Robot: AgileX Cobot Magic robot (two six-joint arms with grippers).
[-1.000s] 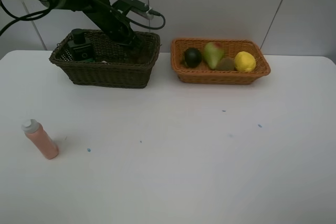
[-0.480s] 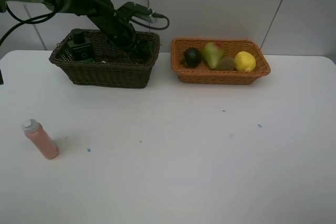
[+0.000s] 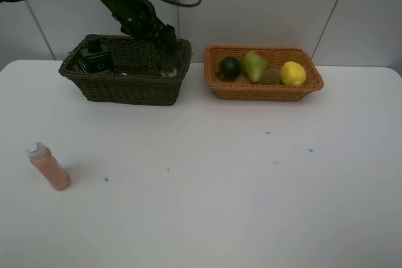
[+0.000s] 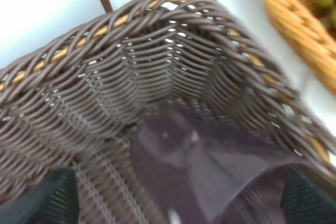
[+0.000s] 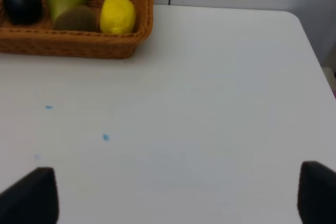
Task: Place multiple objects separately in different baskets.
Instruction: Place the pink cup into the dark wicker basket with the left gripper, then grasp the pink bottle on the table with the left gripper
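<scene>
The dark brown basket (image 3: 125, 86) stands at the back left. It holds the dark green bottle (image 3: 95, 54) at its left end. The translucent pinkish cup (image 3: 168, 67) lies in its right corner, seen close in the left wrist view (image 4: 210, 166). My left gripper (image 3: 166, 51) hangs over that corner, open, its fingertips (image 4: 52, 203) wide on either side of the cup. The light orange-tan basket (image 3: 264, 91) holds the dark green fruit (image 3: 230, 68), pear (image 3: 254, 65), kiwi (image 3: 271, 76) and lemon (image 3: 293, 73). The pink white-capped bottle (image 3: 49, 166) lies on the table. My right gripper (image 5: 176, 195) is open and empty. The marker is hidden.
The white table (image 3: 220, 174) has a few small blue specks (image 3: 310, 150). A white wall stands right behind both baskets. The right wrist view shows the light basket (image 5: 79, 45) and the table's far edge (image 5: 310, 51).
My left arm has risen a little, keeping the gripper over the right end of the dark basket. The cup now shows in that corner. Nothing else moved.
</scene>
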